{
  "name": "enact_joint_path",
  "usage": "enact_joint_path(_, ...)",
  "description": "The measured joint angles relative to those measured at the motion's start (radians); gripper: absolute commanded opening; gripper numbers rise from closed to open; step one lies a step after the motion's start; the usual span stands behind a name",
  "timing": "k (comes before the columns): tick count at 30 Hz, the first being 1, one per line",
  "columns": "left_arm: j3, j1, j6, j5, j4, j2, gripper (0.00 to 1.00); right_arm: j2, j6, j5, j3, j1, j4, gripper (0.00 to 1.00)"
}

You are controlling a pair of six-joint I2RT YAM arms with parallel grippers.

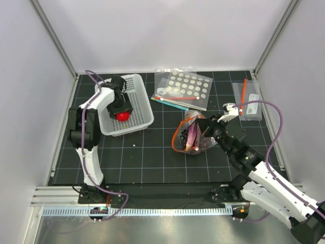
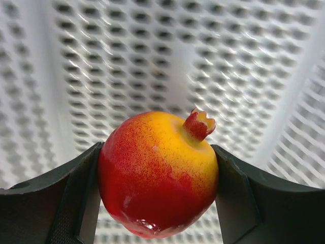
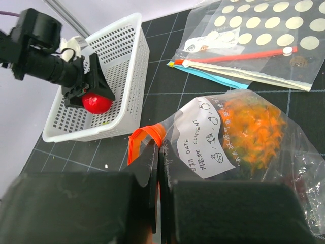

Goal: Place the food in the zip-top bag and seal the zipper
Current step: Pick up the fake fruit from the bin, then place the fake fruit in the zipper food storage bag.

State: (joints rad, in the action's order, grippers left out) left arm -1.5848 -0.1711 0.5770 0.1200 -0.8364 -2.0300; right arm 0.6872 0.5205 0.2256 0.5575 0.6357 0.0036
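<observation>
The left fingers (image 2: 66,198) press both flanks of the apple (image 2: 157,173), low inside the white basket (image 1: 144,104). The zip-top bag (image 1: 195,134) lies on the bench (image 1: 152,157) to the basket's right, its zipper (image 3: 144,137) mouth turned towards it, one edge pinched in the fully closed right fingers (image 3: 101,203). The pineapple (image 3: 251,132) sits inside. The grapes (image 1: 199,144) show only as a purple blur, and the mouth's width is unclear.
</observation>
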Motion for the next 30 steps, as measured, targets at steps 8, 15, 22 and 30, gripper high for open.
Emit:
enact_joint_path(8,0.223,-0.199,0.098,-0.133,0.222,0.347,0.38,0.010,-0.003,-0.011,0.006,0.000,-0.002,0.01)
enact_joint_path(15,0.426,-0.415,0.116,-0.119,0.473,0.631,0.39,0.024,-0.003,-0.029,0.014,0.000,-0.009,0.01)
enact_joint_path(22,0.571,-0.592,0.014,-0.056,0.617,0.704,0.38,0.023,-0.003,-0.046,0.020,0.000,-0.021,0.01)
enact_joint_path(30,0.655,-0.860,-0.101,0.022,0.841,0.774,0.37,0.023,-0.002,-0.059,0.032,0.000,-0.041,0.01)
